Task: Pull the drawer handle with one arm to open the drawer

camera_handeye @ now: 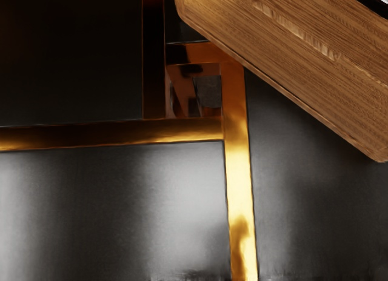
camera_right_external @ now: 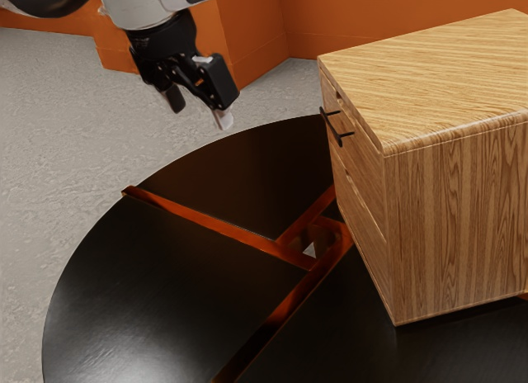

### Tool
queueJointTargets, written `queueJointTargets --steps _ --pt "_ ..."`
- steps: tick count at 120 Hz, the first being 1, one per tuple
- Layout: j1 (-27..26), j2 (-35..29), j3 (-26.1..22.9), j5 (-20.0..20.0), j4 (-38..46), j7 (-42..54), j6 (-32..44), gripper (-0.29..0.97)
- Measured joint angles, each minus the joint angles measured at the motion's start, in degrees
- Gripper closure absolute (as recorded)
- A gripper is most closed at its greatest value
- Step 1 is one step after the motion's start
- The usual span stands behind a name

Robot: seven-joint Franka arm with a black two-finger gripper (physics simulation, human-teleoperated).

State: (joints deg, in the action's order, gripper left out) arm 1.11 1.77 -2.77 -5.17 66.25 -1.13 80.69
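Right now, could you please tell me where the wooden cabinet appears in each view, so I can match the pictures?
Exterior view: the wooden cabinet stands at the exterior view's right on the black table, with its handle facing the exterior view's left.
Wrist view: the wooden cabinet lies slanted, close beside the junction of the orange strips.
Shared landmark: the junction of the orange strips next to the cabinet's base.

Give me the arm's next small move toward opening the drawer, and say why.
Probably carry the gripper toward the exterior view's right and slightly down, up to the black handle. The fingers stand open and empty, well apart from the handle, and the top drawer looks shut, so nothing can be pulled yet.
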Motion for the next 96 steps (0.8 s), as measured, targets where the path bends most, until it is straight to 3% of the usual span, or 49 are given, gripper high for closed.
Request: queueJointTargets --steps 16,30,55,79,90,96 --pt "-5.27 0.54 -2.72 -0.31 -0.09 0.08 -1.86 0.00" --pt "-5.92 -0.71 -1.24 -0.27 -0.02 0.03 -4.18 0.00" --pt "-1.33 -0.94 0.88 1.71 0.15 -7.58 -9.98 0.00" --pt "7.28 0.24 -2.03 3.83 1.00 -16.34 -9.83 0.00" --pt "7.61 0.48 -2.20 5.53 2.16 -18.22 -6.39 0.00" --pt "4.16 0.54 0.49 6.43 2.55 -19.05 -3.61 0.00"
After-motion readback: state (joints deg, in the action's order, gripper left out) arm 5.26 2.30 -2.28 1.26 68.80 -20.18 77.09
